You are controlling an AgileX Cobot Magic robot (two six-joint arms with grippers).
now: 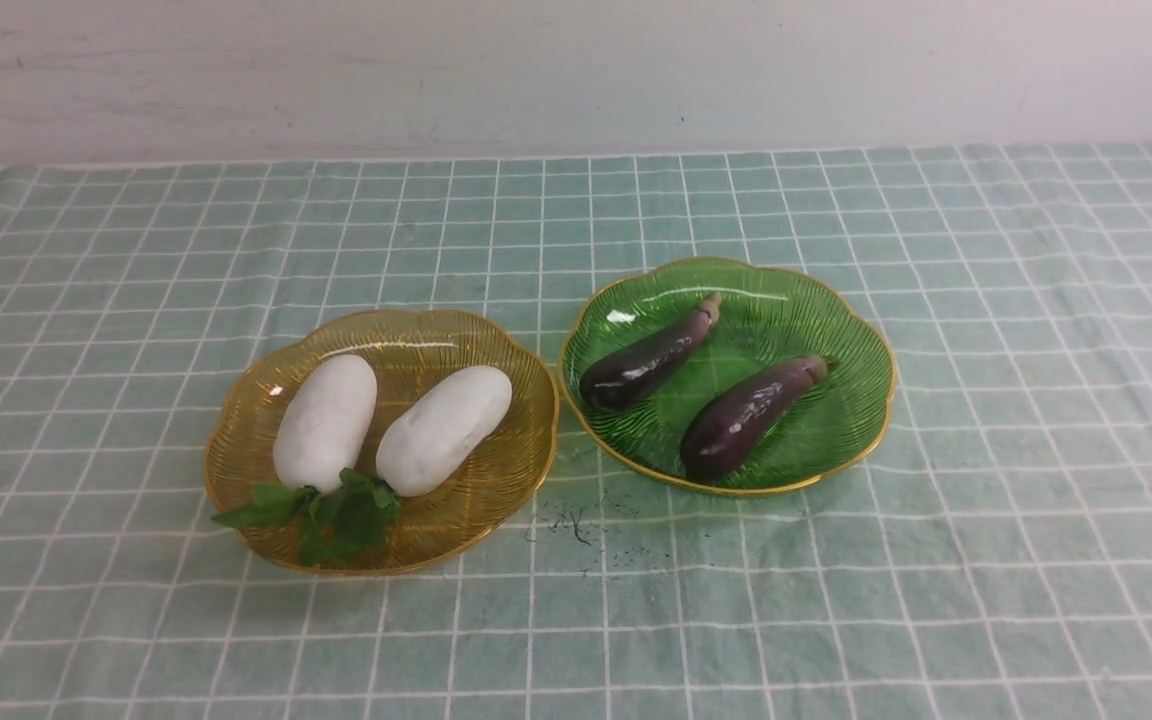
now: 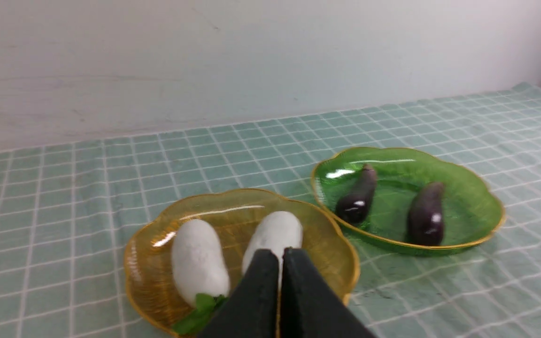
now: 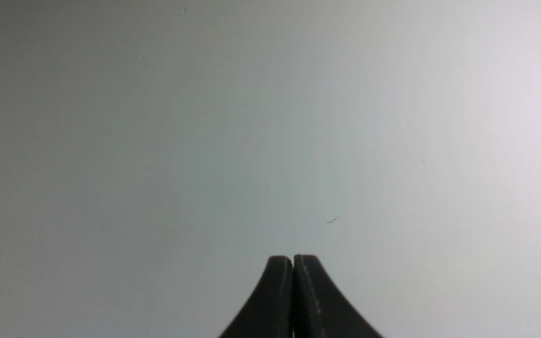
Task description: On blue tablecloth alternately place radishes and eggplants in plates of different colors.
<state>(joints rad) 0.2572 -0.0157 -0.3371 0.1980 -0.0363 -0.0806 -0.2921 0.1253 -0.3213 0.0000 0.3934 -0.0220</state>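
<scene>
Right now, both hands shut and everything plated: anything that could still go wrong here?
Little is left to do, so the risks are small.
1. The two radishes lie close together in the amber plate, leaves over its near rim; a low pass by the left hand, which is now held high and clear of that plate, could snag them.
2. The two plates nearly touch, so nudging one may shift the green plate and roll the eggplants.

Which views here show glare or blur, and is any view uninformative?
Front view: sharp, small highlights on the green plate and eggplants. Left wrist view: soft, glare streaks on the amber plate, shut left gripper blurred. Right wrist view: only blank wall behind the shut right gripper.
</scene>
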